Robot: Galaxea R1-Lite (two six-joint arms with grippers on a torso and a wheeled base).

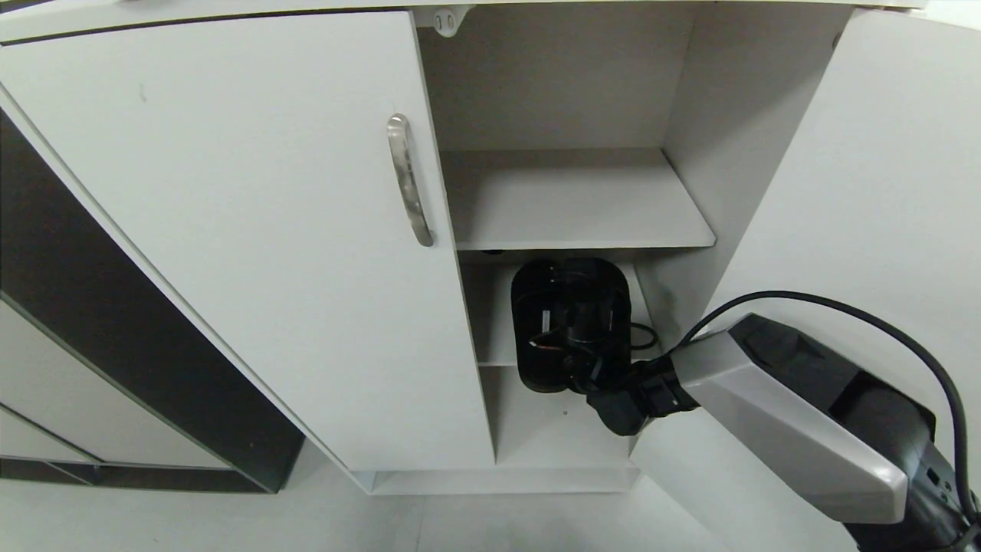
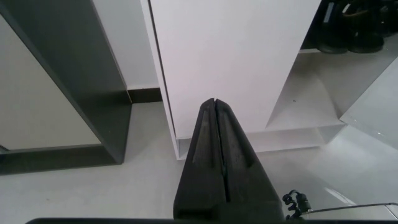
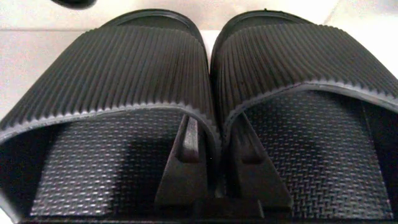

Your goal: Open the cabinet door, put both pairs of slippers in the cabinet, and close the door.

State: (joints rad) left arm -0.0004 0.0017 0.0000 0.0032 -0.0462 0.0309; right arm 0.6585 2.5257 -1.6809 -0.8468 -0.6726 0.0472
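Observation:
A pair of black ribbed slippers (image 1: pixel 571 322) lies side by side on the cabinet's lower shelf (image 1: pixel 494 349), toes pointing inward. My right gripper (image 1: pixel 573 354) reaches in through the open side with one finger (image 3: pixel 189 140) in each slipper. It is shut on the slippers' (image 3: pixel 143 81) two adjoining inner walls. My left gripper (image 2: pixel 214 109) hangs shut and empty above the floor, in front of the closed left door (image 2: pixel 230 56). From there the slippers (image 2: pixel 339 31) show as a dark shape on the shelf.
The right cabinet door (image 1: pixel 881 192) stands swung open beside my right arm. The left door (image 1: pixel 230 230) with its metal handle (image 1: pixel 410 180) is closed. The upper shelf (image 1: pixel 575 207) and the cabinet floor (image 1: pixel 536 429) are bare. A dark panel (image 1: pixel 115 330) stands to the left.

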